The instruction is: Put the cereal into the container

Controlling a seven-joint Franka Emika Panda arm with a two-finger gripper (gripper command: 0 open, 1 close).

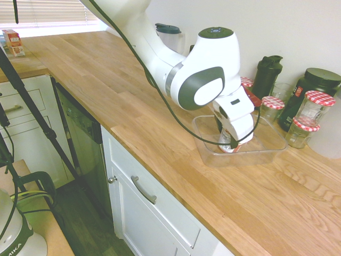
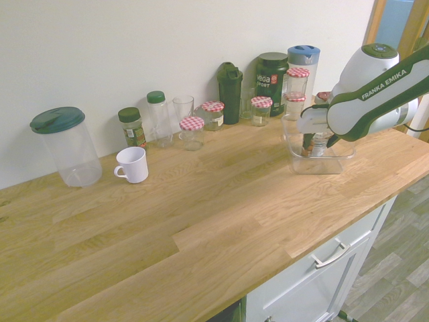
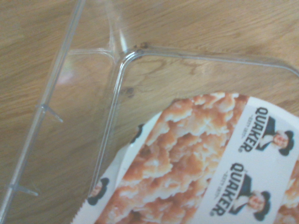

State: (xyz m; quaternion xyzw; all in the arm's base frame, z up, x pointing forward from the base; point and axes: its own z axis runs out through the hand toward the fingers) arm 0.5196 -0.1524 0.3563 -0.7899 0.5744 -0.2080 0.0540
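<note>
Cereal (image 3: 187, 158), a Quaker-printed round pack, sits inside the clear plastic container (image 1: 205, 153), within its walls. The gripper (image 2: 318, 145) reaches down into the container, its two fingers at opposite sides of the pack, which lies between them. Jaws are closed onto the pack, parted only by its width. Whether the pack bears on the container floor cannot be determined. Container rests on the wooden countertop (image 2: 201, 228), near the jars with red-and-white checkered lids (image 1: 299, 133).

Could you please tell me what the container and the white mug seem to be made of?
Container: clear, glossy, likely plastic; wood grain shows through its thin, ribbed walls.
White mug: smooth, opaque, softly shiny; ceramic or possibly plastic.
</note>
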